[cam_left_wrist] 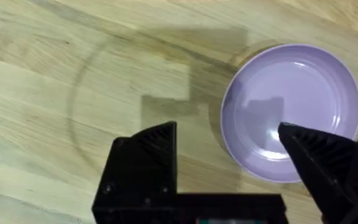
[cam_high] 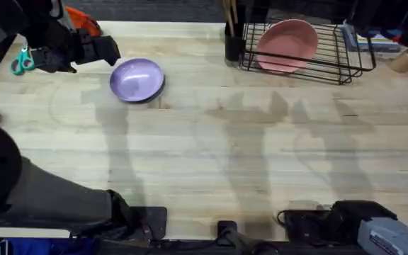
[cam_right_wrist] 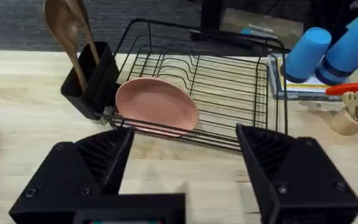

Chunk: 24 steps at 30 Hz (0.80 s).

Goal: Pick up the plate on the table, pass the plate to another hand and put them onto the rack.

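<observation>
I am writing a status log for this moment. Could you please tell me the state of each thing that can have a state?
Plate: lying flat on the table, not held.
Left hand: open, above the plate's edge.
Right hand: open, holding nothing, facing the rack.
Rack: holds one pink plate, leaning.
Utensil cup: holds wooden utensils.

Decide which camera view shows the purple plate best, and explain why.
The left wrist view: the purple plate appears large, with most of its rim and glossy well visible partly behind the left gripper. The overhead view shows it whole but small; the right wrist view catches just a sliver at the edge.
</observation>
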Tool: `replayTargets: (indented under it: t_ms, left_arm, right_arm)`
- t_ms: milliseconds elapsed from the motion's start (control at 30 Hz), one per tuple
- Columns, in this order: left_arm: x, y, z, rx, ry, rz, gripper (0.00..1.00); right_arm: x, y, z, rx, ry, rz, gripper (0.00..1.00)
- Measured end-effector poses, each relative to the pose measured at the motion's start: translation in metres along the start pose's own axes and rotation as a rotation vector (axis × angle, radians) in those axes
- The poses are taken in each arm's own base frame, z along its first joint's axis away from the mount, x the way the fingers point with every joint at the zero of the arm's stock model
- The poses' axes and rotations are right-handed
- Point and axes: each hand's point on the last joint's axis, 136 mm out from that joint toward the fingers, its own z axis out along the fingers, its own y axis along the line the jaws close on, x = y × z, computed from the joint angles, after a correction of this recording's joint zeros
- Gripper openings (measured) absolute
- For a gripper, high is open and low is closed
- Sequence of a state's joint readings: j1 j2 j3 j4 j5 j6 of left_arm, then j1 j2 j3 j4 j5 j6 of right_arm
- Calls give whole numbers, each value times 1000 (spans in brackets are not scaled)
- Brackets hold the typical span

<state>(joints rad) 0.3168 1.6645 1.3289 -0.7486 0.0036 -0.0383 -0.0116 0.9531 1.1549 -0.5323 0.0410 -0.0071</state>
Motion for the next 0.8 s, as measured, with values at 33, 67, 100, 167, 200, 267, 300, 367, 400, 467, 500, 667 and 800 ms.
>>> replayTargets:
  t_ms: [33, 67, 100, 167, 200, 267, 300, 367, 400, 467, 500, 667, 800]
  left_arm:
    - [1, 0, 1, 0, 3, 0, 995]
    - [2, 0, 1, 0, 8, 0, 995]
    - [3, 0, 2, 0, 12, 0, 995]
    - [4, 0, 2, 0, 18, 0, 995]
    - [4, 0, 2, 0, 19, 0, 995]
    - [4, 0, 2, 0, 20, 0, 995]
    - [4, 0, 2, 0, 20, 0, 995]
    - [4, 0, 2, 0, 20, 0, 995]
    - [4, 0, 2, 0, 18, -1, 995]
    - [-1, 0, 2, 0, 0, -48, 995]
    - [-4, 0, 5, 1, -13, -87, 995]
    - [4, 0, 20, -3, 31, -133, 995]
    - [25, 0, 48, -12, 136, -156, 995]
  right_arm:
    - [0, 0, 0, 0, 0, 0, 998]
    - [0, 0, 0, 0, 0, 0, 998]
    - [0, 0, 0, 0, 0, 0, 998]
    - [0, 0, 0, 0, 0, 0, 998]
    - [0, 0, 0, 0, 0, 0, 998]
    - [0, 0, 0, 0, 0, 0, 998]
    - [0, 0, 0, 0, 0, 0, 998]
    - [0, 0, 0, 0, 0, 0, 998]
    - [0, 0, 0, 0, 0, 0, 998]
    - [0, 0, 0, 0, 0, 0, 998]
    - [0, 0, 0, 0, 1, 0, 998]
    - [1, 5, 0, -30, 3, 0, 998]
    - [1, 14, 0, -70, 3, -5, 998]
